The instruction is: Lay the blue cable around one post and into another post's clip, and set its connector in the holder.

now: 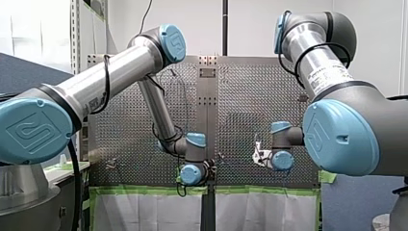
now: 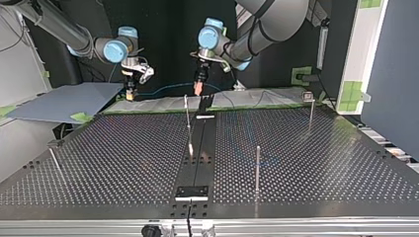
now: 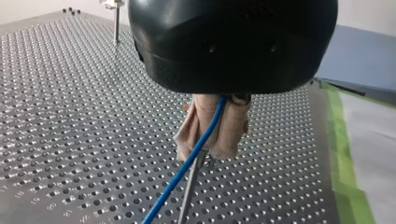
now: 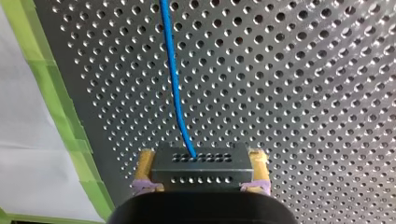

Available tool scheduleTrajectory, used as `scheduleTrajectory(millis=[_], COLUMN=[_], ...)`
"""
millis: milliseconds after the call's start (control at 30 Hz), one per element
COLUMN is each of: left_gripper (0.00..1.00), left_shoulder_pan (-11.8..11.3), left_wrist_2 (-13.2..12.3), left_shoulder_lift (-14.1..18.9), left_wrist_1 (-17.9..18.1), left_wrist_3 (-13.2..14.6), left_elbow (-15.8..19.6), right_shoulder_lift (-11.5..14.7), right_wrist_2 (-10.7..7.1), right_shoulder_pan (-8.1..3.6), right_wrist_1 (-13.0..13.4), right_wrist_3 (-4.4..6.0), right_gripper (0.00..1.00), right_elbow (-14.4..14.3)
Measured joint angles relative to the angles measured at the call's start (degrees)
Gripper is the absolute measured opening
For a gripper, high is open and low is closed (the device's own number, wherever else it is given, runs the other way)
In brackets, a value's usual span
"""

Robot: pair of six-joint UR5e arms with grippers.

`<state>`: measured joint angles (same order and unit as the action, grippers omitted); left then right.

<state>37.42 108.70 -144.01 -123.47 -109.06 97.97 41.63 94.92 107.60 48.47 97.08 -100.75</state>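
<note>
The blue cable [image 2: 165, 90] hangs in a shallow arc between my two grippers above the table's far edge in the top view. My left gripper [image 3: 211, 150], with beige pads, is shut on the blue cable [image 3: 198, 151], just above a thin metal post [image 3: 188, 198]. My right gripper [image 4: 201, 173], with yellow pads [image 4: 145, 169], is shut on the cable's dark perforated connector [image 4: 201, 158]; the cable [image 4: 175, 84] runs away from it over the plate. In the top view my left gripper [image 2: 198, 88] is over the centre strip and my right gripper [image 2: 130, 92] is to its left.
Upright posts stand on the perforated table [image 2: 306, 163]: one near the centre [image 2: 187, 112], one toward the near side [image 2: 257, 168], one with a clip at the far right [image 2: 311, 111], a short one at the left [image 2: 54, 159]. A black block [image 2: 192, 191] sits on the centre strip.
</note>
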Motion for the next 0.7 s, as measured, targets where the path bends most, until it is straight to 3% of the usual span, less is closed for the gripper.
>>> scheduleTrajectory(millis=[300, 700], left_gripper=[0.00, 0.00], left_shoulder_pan=[-0.70, -1.34], left_wrist_2=[-0.21, -0.56], left_shoulder_lift=[-0.14, -2.50], left_wrist_1=[-0.66, -2.27], left_wrist_3=[-0.09, 0.11], left_elbow=[-2.15, -4.29], right_shoulder_lift=[-0.08, -0.09], right_wrist_2=[-0.07, -0.11], right_shoulder_pan=[-1.16, -1.15], right_wrist_1=[-1.48, -3.28], right_wrist_3=[-0.43, -1.39], right_gripper=[0.05, 0.05], right_elbow=[0.80, 0.80])
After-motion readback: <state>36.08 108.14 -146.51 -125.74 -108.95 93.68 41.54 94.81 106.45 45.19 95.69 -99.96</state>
